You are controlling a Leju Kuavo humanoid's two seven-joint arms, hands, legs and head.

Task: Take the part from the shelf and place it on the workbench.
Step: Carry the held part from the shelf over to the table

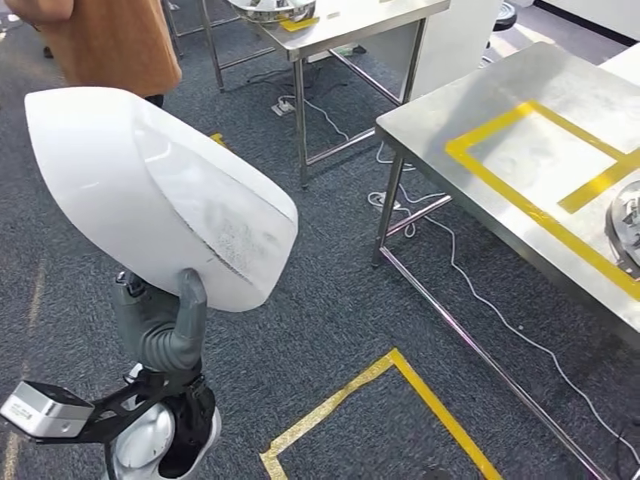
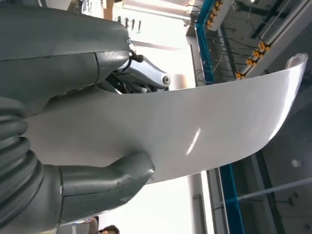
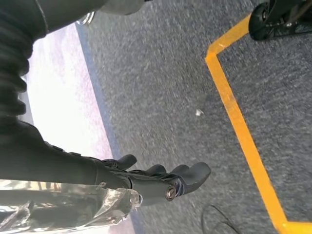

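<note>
A large white curved shell part point(image 1: 158, 190) is held up at the left of the head view. My left hand point(image 1: 162, 325) grips its lower edge, thumb pressed on the front face. In the left wrist view the same white part point(image 2: 191, 126) runs across the picture, clamped between my thumb point(image 2: 110, 180) and the fingers behind it. The steel workbench point(image 1: 498, 100) with a yellow taped rectangle stands at the right. My right hand point(image 3: 158, 178) hangs over the grey carpet with its fingers stretched out and nothing in it.
A person in a brown top point(image 1: 113, 40) stands at the back left. A second steel table point(image 1: 355, 25) stands behind. A round metal part point(image 1: 626, 225) lies on the workbench's right edge. White cables point(image 1: 468, 290) trail under the bench. Yellow floor tape point(image 1: 377, 385) marks the carpet.
</note>
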